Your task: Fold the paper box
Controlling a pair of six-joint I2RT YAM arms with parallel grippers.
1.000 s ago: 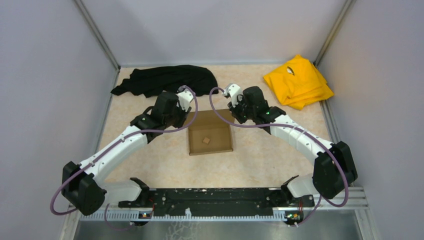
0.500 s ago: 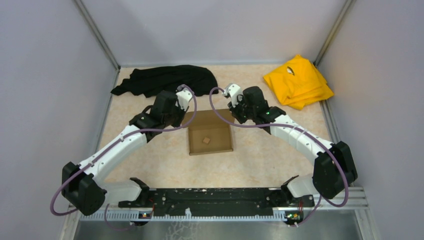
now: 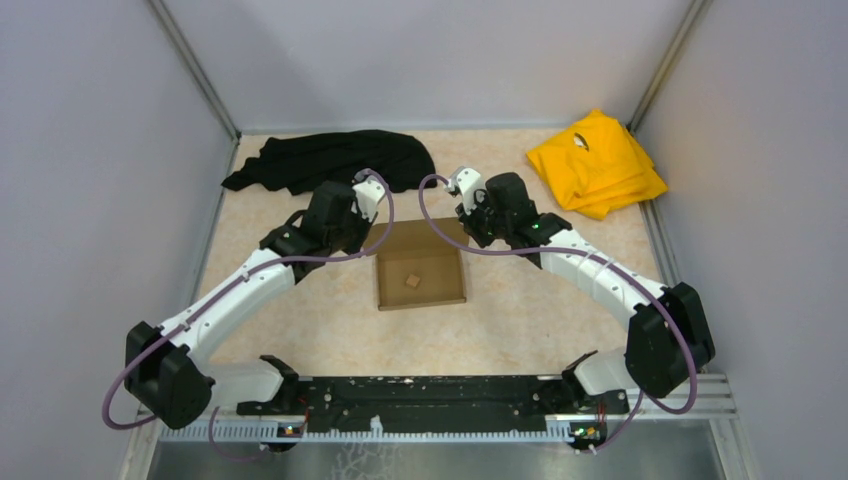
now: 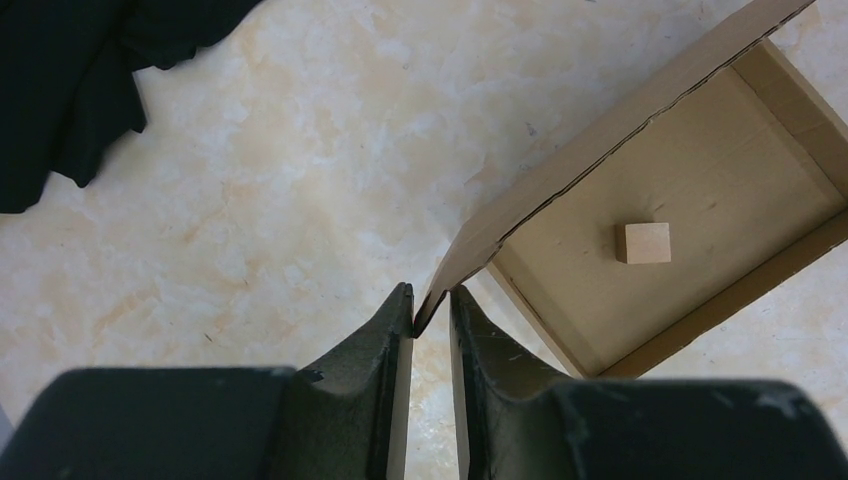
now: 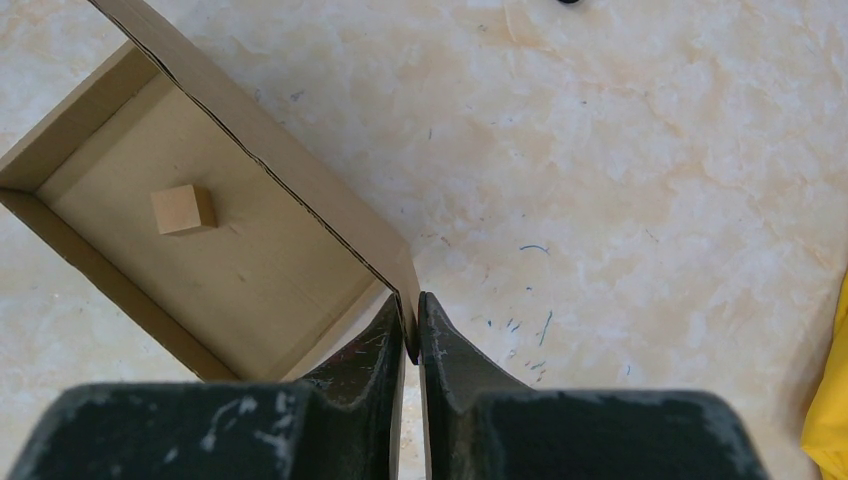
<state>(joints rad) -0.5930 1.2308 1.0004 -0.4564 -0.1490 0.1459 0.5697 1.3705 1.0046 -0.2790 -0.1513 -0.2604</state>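
left tool [image 4: 431, 300] closing on one corner of the paper box [image 4: 700, 170] rear flap, right tool [image 5: 411, 310] clamped on the other. flap raised, small tan cube [image 4: 643, 242] inside.

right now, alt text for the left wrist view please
The left gripper is closing on a raised flap corner of the paper box. A small wooden cube lies inside; a black cloth sits top left on the marbled table.

Bright even overhead light, faint soft shadows inside your paper box [image 4: 700, 170], wrist views sharp, top view softer.
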